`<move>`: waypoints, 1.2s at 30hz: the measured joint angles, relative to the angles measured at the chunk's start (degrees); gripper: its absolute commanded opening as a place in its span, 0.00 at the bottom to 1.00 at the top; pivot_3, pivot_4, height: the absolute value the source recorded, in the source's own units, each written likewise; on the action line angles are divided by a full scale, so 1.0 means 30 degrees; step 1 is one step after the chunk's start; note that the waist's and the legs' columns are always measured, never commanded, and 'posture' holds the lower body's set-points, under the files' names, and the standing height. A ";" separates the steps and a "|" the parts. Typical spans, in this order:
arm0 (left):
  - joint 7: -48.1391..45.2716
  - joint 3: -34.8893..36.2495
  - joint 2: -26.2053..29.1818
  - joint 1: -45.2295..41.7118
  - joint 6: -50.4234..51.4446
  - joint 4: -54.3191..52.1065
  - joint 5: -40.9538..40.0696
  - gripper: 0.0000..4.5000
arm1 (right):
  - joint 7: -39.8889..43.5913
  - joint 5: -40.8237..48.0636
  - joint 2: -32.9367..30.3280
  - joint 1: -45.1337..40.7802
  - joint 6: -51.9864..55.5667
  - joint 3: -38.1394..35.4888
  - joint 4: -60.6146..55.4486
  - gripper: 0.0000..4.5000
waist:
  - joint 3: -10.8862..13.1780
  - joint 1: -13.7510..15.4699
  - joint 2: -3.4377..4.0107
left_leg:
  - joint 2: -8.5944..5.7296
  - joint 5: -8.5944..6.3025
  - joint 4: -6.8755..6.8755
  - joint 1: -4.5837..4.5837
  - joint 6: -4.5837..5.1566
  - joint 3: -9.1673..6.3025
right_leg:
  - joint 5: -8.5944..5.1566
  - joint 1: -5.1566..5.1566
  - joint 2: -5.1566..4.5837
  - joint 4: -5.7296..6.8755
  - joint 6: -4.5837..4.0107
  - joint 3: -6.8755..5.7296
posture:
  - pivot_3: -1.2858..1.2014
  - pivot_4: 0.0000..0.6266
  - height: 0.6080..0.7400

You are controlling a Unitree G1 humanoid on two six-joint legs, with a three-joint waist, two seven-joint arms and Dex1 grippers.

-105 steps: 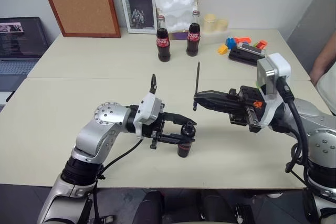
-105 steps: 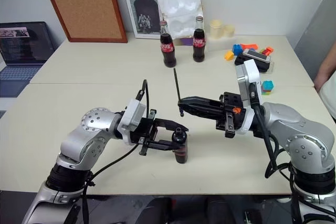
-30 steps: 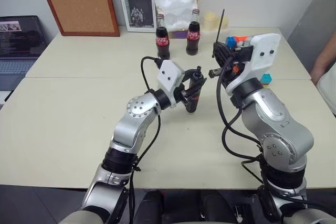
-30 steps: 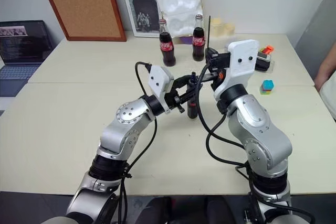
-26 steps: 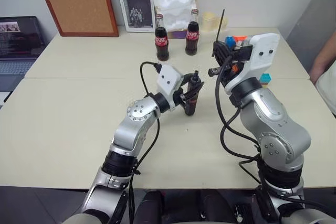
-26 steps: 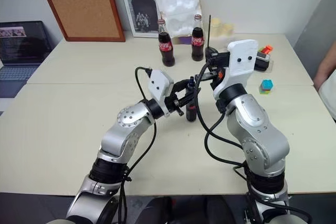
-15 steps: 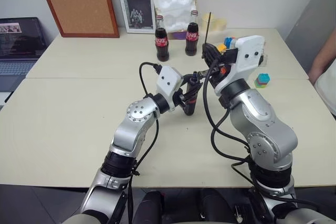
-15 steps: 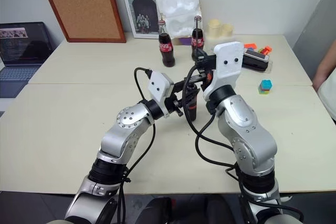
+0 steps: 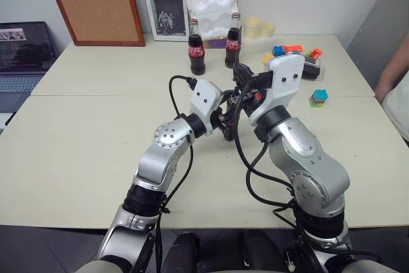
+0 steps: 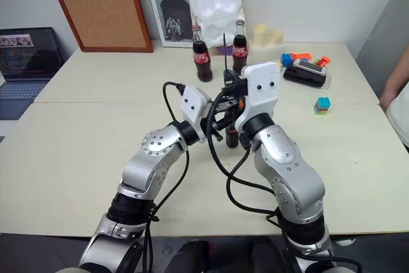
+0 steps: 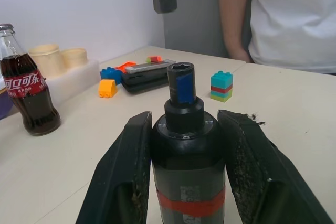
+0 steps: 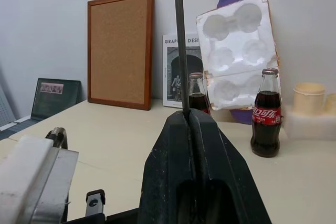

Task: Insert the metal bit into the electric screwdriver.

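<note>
A: Holding the electric screwdriver [image 11: 187,145] upright is our job on the left: the left gripper [image 11: 184,182] has its fingers [image 11: 126,171] clamped on either side of the black body, above the red band, with the open socket at the tip facing up and bare.

B: And to the right of it, we have the metal bit [image 12: 180,45] pinched between the pressed-together fingers of the right gripper [image 12: 193,129], the rod standing nearly straight up out of the fingertips.

A: From the head views the two grippers sit close together over the table [image 9: 83,132], in front of the cola bottles [image 9: 196,48]. The lower end of the bit looks to be just above and slightly off the socket, though we cannot tell the exact offset there.

B: So we should keep the left side steady and let the right do the fine work: bring the bit's end over the socket, square its axis with the tool's, then lower gently.

A: Any tilt and we judge it will catch on the rim. We should not release until the bit seats.
</note>
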 measured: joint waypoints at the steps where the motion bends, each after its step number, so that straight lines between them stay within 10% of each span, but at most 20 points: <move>1: 0.0006 0.0000 0.0000 -0.0007 0.0027 -0.0007 0.0000 0.37 | 0.0000 -0.0070 0.0014 0.0022 0.0031 -0.0001 -0.0044 0.01 | 0.0000 -0.0001 0.0000 | 0.0000 0.0000 0.0000 0.0000 0.0000 0.0001 | 0.0000 0.0000 0.0000 0.0000 0.0000 0.0001 | 0.52 0.24 1.00; 36: -0.0154 0.0022 0.0052 0.0015 0.0175 -0.0137 -0.0020 0.37 | 0.0076 -0.0275 0.0439 0.0874 0.0559 -0.0276 -0.0475 0.01 | -0.0002 -0.0001 0.0000 | 0.0002 0.0000 -0.0007 0.0007 0.0000 0.0003 | -0.0002 0.0004 0.0001 -0.0005 0.0002 0.0003 | 0.52 0.24 1.00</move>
